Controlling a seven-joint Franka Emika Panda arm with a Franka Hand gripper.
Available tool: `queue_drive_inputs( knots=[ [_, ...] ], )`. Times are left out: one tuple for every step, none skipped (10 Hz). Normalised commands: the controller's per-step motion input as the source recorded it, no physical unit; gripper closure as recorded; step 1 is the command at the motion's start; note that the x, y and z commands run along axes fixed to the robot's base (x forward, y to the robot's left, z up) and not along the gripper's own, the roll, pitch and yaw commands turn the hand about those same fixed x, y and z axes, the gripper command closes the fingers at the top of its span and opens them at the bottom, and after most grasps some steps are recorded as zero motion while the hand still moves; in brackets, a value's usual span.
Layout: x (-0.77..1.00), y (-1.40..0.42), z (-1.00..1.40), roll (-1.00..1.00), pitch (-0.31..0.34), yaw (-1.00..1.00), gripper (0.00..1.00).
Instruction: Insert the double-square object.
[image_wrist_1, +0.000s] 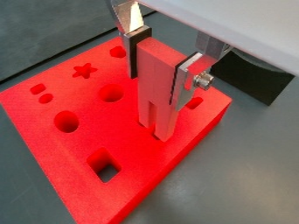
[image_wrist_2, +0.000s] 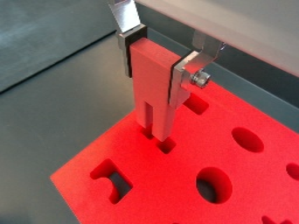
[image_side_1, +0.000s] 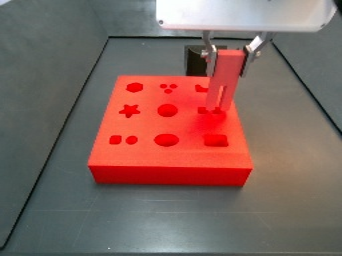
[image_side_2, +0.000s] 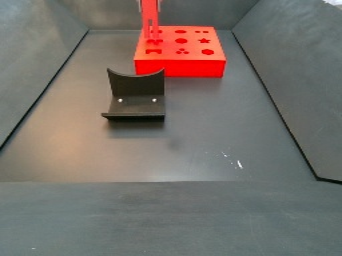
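My gripper (image_wrist_1: 165, 63) is shut on the double-square object (image_wrist_1: 158, 87), a long slim red peg held upright. The silver fingers (image_wrist_2: 132, 48) clamp its upper part on two sides, as both wrist views show. The peg's forked lower end sits at the mouth of a hole near one edge of the big flat red block (image_wrist_1: 70, 149). I cannot tell how deep it is. In a side view the peg (image_side_1: 225, 80) stands over the block's (image_side_1: 167, 150) far right part, under the gripper (image_side_1: 227, 50). Another side view shows the peg (image_side_2: 150, 20) over the block (image_side_2: 187, 62).
The block has several shaped holes, such as a star (image_wrist_1: 83, 70), a square (image_wrist_1: 105, 164) and ovals (image_wrist_2: 214, 185). A dark grey curved holder (image_side_2: 134, 97) stands on the dark floor beside the block and also shows in a side view (image_side_1: 195, 58). Raised walls border the floor.
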Motion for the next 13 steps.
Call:
queue_drive_inputs(
  knots=[
    [-0.18, 0.00, -0.13, 0.00, 0.123, -0.26, 1.00],
    [-0.24, 0.00, -0.12, 0.00, 0.061, -0.21, 1.00],
    [-0.04, 0.00, -0.13, 0.00, 0.000, -0.18, 1.00],
    [0.00, 0.00, -0.17, 0.01, 0.000, -0.04, 1.00],
    [0.07, 0.05, -0.24, 0.02, 0.000, 0.00, 1.00],
    [0.43, 0.12, -0.23, 0.00, 0.020, 0.08, 1.00],
    [0.48, 0.14, -0.29, 0.00, 0.044, 0.09, 1.00],
    [0.11, 0.00, -0.28, 0.01, 0.000, 0.00, 1.00],
    [0.03, 0.00, -0.31, 0.01, 0.000, 0.00, 1.00],
    [0.00, 0.00, -0.52, 0.02, 0.000, 0.00, 1.00],
    [0.00, 0.00, -0.68, 0.02, 0.000, 0.00, 1.00],
    [0.00, 0.00, -0.67, 0.06, 0.000, 0.00, 1.00],
    [0.00, 0.00, -0.61, 0.08, 0.000, 0.00, 1.00]
  ],
)
